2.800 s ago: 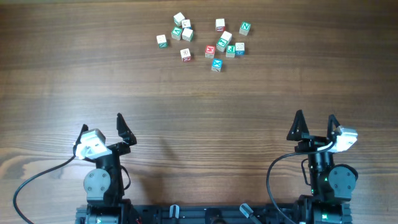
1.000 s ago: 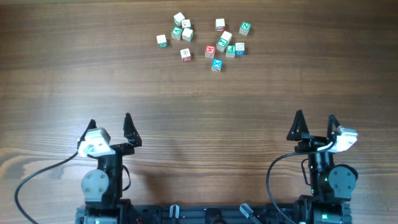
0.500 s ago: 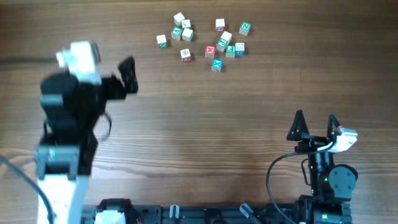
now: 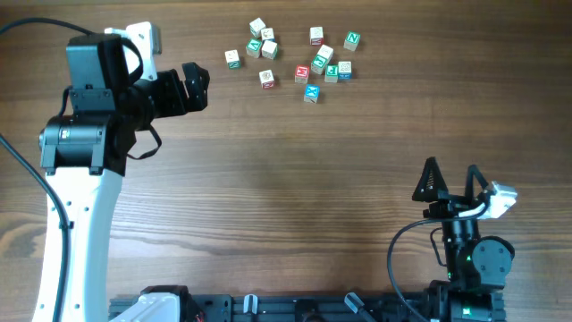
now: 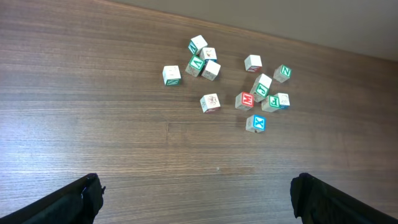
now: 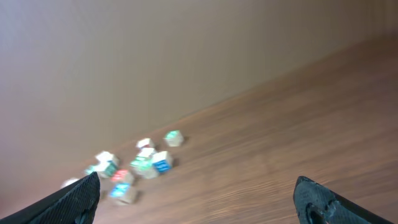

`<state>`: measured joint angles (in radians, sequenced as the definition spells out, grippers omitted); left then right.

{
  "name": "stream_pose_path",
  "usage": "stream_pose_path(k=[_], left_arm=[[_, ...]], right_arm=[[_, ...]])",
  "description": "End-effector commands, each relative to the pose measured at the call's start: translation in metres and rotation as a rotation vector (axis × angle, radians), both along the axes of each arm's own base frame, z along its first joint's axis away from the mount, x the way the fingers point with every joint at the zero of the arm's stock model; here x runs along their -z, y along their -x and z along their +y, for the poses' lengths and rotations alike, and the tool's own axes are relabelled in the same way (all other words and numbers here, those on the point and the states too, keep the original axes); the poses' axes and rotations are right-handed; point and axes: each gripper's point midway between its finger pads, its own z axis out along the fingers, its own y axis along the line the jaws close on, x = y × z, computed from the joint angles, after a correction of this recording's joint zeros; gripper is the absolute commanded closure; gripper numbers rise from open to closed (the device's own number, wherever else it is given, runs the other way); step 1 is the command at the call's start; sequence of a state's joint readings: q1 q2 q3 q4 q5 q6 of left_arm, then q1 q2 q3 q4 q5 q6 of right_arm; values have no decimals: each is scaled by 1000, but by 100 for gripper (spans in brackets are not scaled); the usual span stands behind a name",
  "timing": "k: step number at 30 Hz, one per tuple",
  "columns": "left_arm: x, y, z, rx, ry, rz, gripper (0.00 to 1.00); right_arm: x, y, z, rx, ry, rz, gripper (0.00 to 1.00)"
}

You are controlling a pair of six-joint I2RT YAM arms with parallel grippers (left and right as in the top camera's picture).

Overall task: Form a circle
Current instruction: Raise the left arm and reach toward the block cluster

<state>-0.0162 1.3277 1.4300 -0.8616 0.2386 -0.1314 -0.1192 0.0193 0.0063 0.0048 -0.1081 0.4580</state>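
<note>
From overhead, the left gripper (image 4: 198, 87) hangs over the wooden table (image 4: 295, 179), to the left of the blue X cube (image 4: 311, 92) and about level with it. The letter cubes (image 4: 269, 49) lie in a loose scatter, not a ring. The blue X cube sits at the scatter's near edge, and the red M cube (image 4: 302, 73) is just beyond it. The green N cube (image 4: 352, 40) is farther off to the right, and a pale cube (image 4: 232, 58) lies far to the left. The right gripper (image 4: 451, 170) is well apart from the blue X cube, near the robot's base, with its jaws spread and empty.

In the left wrist view, the left gripper's fingertips (image 5: 84, 196) stand wide apart with only bare wood between them. The blue X cube (image 5: 255, 123) is the nearest cube.

The right wrist view is blurred. The right gripper's fingertips (image 6: 78, 196) are wide apart, and the cubes (image 6: 146, 163) form a small far cluster whose letters are unreadable.
</note>
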Motion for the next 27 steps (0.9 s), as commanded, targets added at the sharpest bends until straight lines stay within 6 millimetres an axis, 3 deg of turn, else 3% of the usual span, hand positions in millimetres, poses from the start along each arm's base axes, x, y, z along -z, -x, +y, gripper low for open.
stream_pose_path(k=[1,8,10,13,17,21,25,27], left_arm=[[-8,0,-2,25,5,-26,0],[-11,3,-14,80,56,-27,0],[-11,3,-14,80,56,-27,0],[-13,1,-14,81,56,-40,0],[-17,-2,-14,81,55,-60,0],[-17,-3,-14,81,55,-64,0],[-23,-8,-15,86,57,-96,0],[-31,-12,-18,103,69,-134,0]], right_arm=[[2,-1,11,-57,-438,19,0],[24,-5,15,-54,-565,120,0],[17,-6,25,-119,-576,109,0],[-16,-5,43,-263,-417,-5,0],[-24,-5,47,-296,-411,-32,0],[-54,0,52,-350,-374,-147,0],[-48,-1,52,-347,-404,-121,0],[-34,-3,52,-334,-423,-64,0]])
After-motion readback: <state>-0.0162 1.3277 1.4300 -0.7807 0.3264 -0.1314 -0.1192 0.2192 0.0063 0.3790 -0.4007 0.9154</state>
